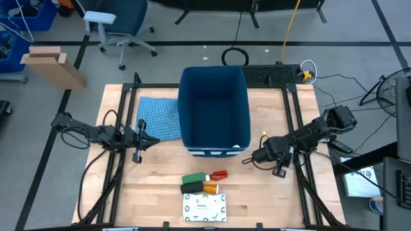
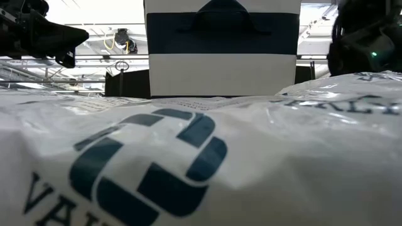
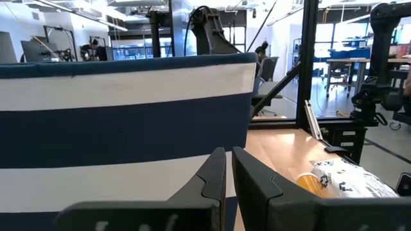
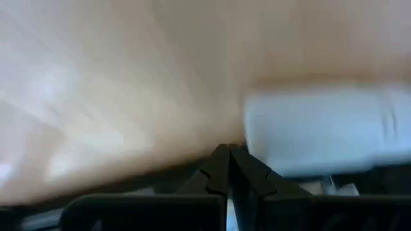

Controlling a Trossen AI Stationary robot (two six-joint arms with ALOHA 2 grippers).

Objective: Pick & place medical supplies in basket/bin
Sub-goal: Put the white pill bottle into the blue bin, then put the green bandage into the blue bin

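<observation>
Now: at least 5 supplies (green cylinder (image 1: 192, 179), red tube (image 1: 218, 174), bottle (image 1: 200, 187), packet (image 1: 204, 206), white item); 1 bin (image 1: 214, 146); 2 end effectors (left slightly open, right clenched), empty.

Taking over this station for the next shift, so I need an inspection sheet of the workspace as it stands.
Surface: wooden table, bare around the supplies.
Job's things: blue bin at the table's middle, small white item inside at the front right corner; green cylinder, red tube, dark bottle with orange label and white packet grouped near the front edge; white item by the right gripper.
Clutter: light blue cloth beside the bin.
Grippers: left gripper slightly open, empty, left of the bin; right gripper shut, empty, by the bin's front right corner.
Cables: black coil and yellow cable on the floor behind the table.
Surroundings: office chair, cardboard box.
</observation>
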